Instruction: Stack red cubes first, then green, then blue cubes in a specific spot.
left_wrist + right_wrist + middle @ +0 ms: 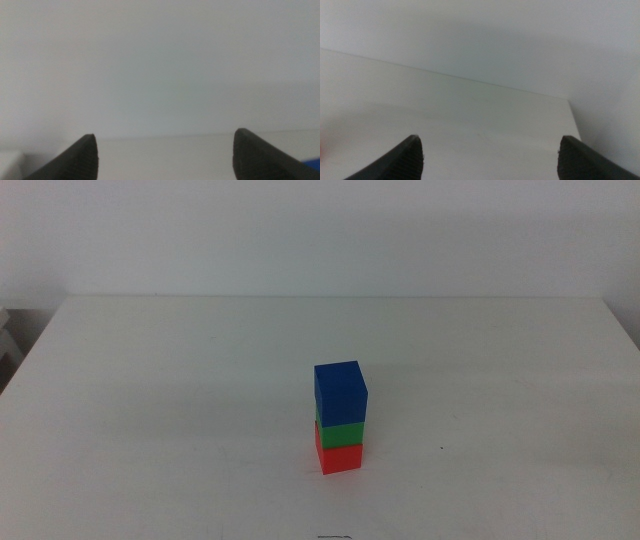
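Observation:
In the middle view a three-cube tower stands on the white table [150,400], slightly right of centre. The red cube [340,456] is at the bottom, the green cube [340,433] sits on it, and the blue cube [340,393] is on top, turned a little. Neither arm shows in the middle view. In the left wrist view my left gripper [165,150] is open, with nothing between its dark jaws. A sliver of blue [311,164] shows at that picture's edge. In the right wrist view my right gripper [490,152] is open too, over bare tabletop.
The table's far edge meets a plain white wall. A pale object [8,340] stands just off the table's left side. The right wrist view shows the table's corner [567,102] against the wall.

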You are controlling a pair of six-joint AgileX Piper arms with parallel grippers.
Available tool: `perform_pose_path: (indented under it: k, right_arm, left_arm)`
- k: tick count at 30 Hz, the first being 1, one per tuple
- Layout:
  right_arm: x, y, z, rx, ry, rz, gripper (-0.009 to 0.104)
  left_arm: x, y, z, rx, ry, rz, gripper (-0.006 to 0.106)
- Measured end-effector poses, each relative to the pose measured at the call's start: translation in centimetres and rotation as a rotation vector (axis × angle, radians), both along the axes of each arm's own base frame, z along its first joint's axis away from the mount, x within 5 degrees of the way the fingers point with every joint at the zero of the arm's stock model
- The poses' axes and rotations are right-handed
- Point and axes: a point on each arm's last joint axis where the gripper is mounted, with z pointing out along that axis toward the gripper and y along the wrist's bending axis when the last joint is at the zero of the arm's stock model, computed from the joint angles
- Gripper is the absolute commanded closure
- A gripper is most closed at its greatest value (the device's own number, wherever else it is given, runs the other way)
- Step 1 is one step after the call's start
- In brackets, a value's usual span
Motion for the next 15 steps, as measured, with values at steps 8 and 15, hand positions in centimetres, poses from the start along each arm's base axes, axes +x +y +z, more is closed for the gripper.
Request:
perform_pose_path:
  k: [8, 15]
  right_arm:
    - [-2.4, -0.6, -6.2, 0.003, -0.088, -0.065, 0.001]
    - [-2.8, -0.6, -8.6, -0.001, -0.094, -0.065, 0.001]
  left_arm:
    - [0.0, -0.1, -8.1, -0.052, 0.111, -0.014, 0.011]
    - [0.0, -0.1, -12.3, -0.045, 0.187, -0.012, 0.011]
